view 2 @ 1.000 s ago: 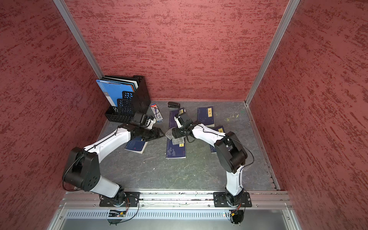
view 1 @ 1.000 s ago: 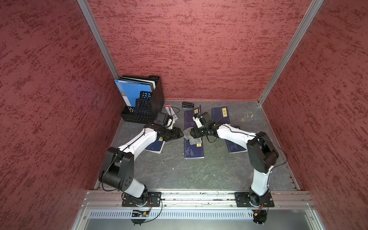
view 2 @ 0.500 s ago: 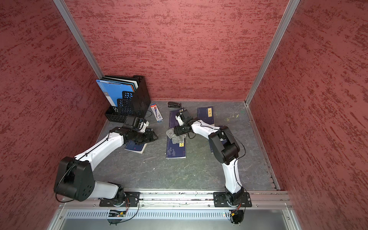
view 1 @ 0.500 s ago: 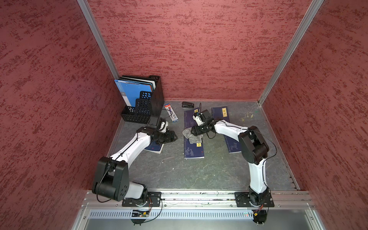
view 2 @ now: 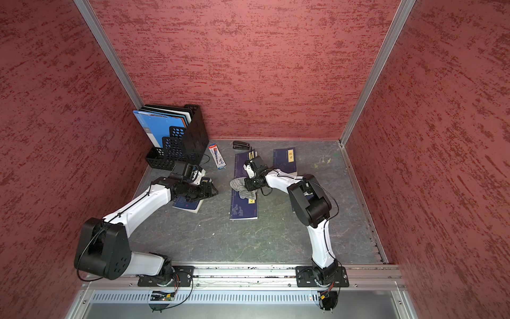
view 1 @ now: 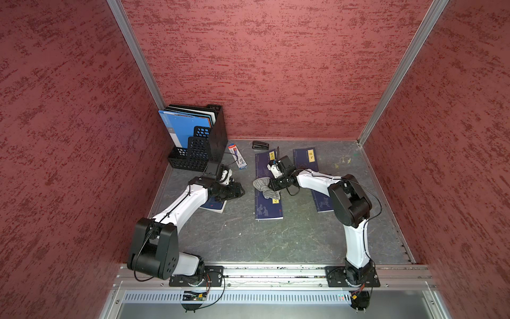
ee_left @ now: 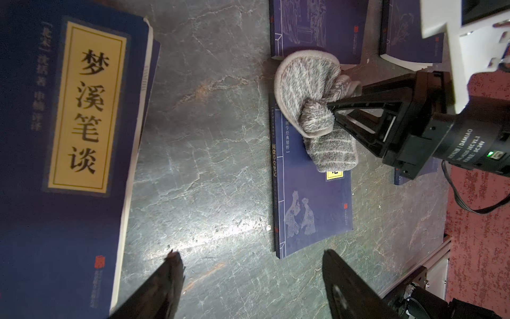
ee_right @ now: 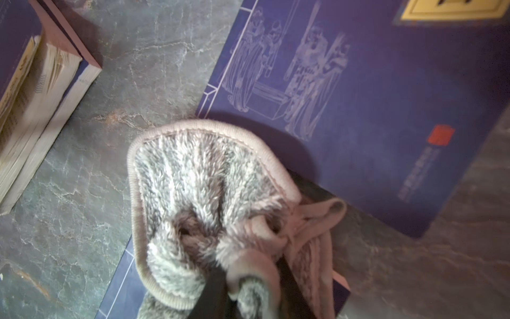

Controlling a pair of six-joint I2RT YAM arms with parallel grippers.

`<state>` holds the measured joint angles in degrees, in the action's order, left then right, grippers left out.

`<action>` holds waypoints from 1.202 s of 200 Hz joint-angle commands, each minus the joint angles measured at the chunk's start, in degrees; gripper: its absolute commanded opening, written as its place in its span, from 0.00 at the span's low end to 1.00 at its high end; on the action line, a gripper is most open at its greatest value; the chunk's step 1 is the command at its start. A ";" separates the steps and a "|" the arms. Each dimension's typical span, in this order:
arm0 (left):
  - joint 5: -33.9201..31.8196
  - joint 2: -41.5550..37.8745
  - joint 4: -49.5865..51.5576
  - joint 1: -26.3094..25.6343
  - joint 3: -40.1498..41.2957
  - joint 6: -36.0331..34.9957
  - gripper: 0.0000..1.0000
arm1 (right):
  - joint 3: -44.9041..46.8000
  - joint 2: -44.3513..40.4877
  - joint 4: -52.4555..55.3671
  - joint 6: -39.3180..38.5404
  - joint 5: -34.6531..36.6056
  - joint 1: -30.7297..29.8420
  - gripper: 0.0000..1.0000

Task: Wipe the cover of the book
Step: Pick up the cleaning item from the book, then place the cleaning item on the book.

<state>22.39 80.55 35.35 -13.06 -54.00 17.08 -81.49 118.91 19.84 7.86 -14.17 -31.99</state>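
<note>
While the right pincer [ee_left: 331,109] grips the grey cloth [ee_left: 306,80] atop the blue book [ee_left: 311,215] (left pincer [ee_left: 252,259] wide, empty), bare cover runs lengthwise — toward the robot.

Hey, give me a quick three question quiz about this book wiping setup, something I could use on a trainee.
1. True or false: the right tool is shut on the grey cloth.
2. The cloth lies partly on: A) a dark blue book, B) the file rack, C) the stapler.
3. Fill in: the left tool is ____ and holds nothing.
Key: 1 true; 2 A; 3 open.
</note>
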 commanded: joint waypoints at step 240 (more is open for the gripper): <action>1.32 6.26 -4.74 -1.49 -1.54 -1.00 0.79 | 13.91 -23.17 5.66 10.68 3.68 -5.52 0.63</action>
<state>23.00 85.23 32.32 -13.91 -54.04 17.08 -66.87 98.72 24.36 16.43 -10.76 -37.19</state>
